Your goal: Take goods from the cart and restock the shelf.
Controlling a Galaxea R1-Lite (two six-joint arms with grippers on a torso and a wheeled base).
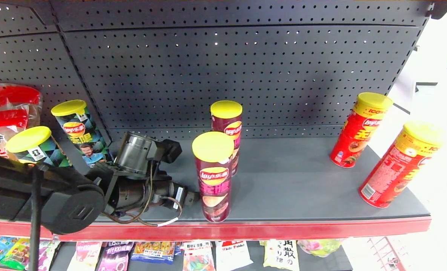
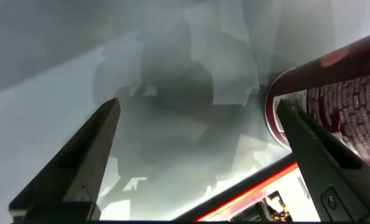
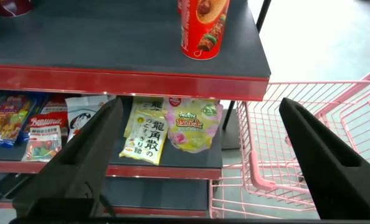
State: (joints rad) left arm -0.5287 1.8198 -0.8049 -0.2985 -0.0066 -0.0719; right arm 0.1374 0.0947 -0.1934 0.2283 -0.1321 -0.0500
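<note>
the left hand (image 2: 197, 104) is held apart, the maroon chip can (image 1: 212, 177) stood on the shelf (image 1: 302, 188) just beside one finger (contact cannot be told). placement is judged done; a clean retreat is called for. the right hand (image 3: 200, 106) is spread apart near the cart (image 3: 334, 149).

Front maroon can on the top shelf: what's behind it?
A second maroon can with a yellow lid stands behind it, before the perforated back panel. The front maroon can covers most of its lower half, so that part cannot be seen.
</note>
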